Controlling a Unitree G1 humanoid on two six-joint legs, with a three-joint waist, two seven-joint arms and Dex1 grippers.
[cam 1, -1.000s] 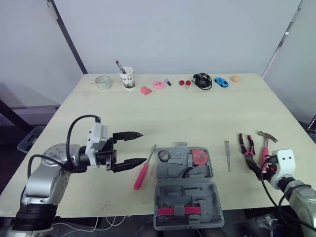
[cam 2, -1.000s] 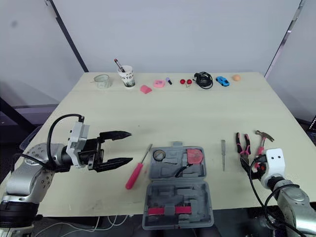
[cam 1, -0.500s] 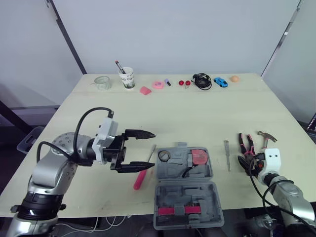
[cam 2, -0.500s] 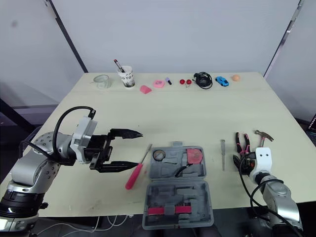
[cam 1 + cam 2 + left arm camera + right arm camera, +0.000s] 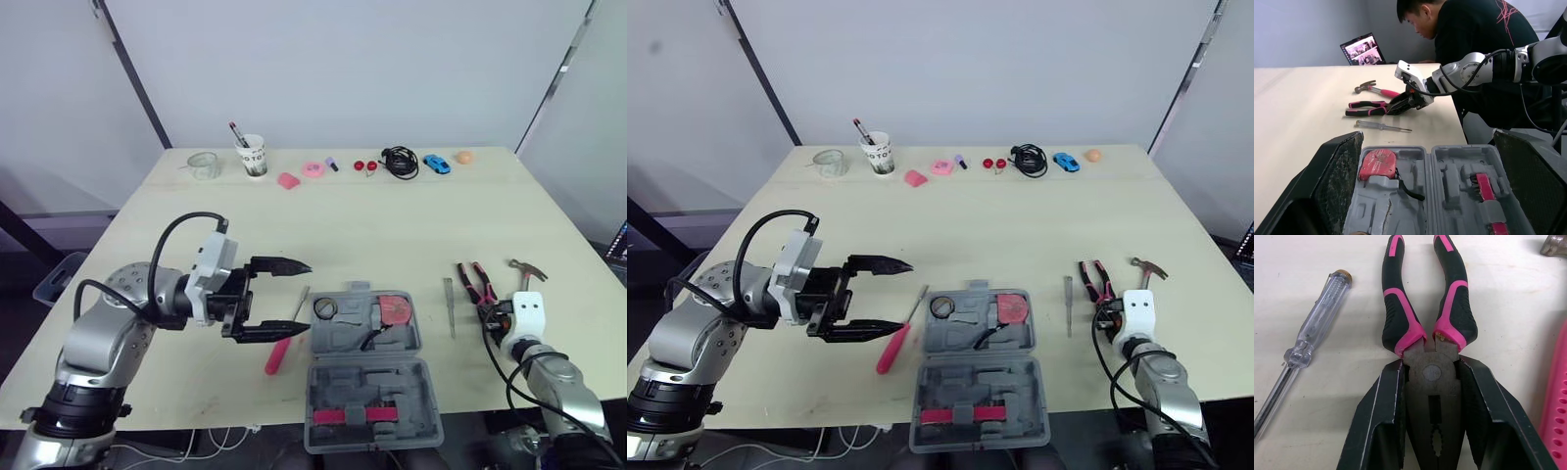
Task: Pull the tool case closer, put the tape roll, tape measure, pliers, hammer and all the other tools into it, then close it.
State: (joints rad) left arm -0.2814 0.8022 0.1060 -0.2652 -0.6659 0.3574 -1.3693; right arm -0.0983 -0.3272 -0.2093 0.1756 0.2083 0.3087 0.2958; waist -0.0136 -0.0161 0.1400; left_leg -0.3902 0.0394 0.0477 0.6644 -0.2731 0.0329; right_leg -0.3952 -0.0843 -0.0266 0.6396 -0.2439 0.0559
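Looking down over the table [image 5: 411,220], the tool case [image 5: 364,397] lies open near the front edge, its moulded pockets mostly bare. A red tape measure [image 5: 396,310] and a small dark ring [image 5: 326,309] sit in the far half, and a pink strip [image 5: 357,417] in the near half. The left gripper [image 5: 308,299] hangs just left of the case, spread wide with nothing in it, close by a pink-handled screwdriver [image 5: 278,355]. Right of the case lie a clear-handled screwdriver [image 5: 450,305], the pliers [image 5: 470,278] and, furthest out, the hammer [image 5: 528,269]. The right gripper [image 5: 487,311] is at the pliers' head. From the left wrist, looking across the case, the same line-up shows, with a seated person [image 5: 1484,29] and a laptop [image 5: 1363,49] beyond the table. The right wrist makes it plain: the black fingers [image 5: 1378,431] are pressed in on both sides of the pliers' joint. I'd judge the pliers heavy for their size and rigid, the bare steel slick at the head, so the handles may droop. The rubbery grips would give a surer hold.
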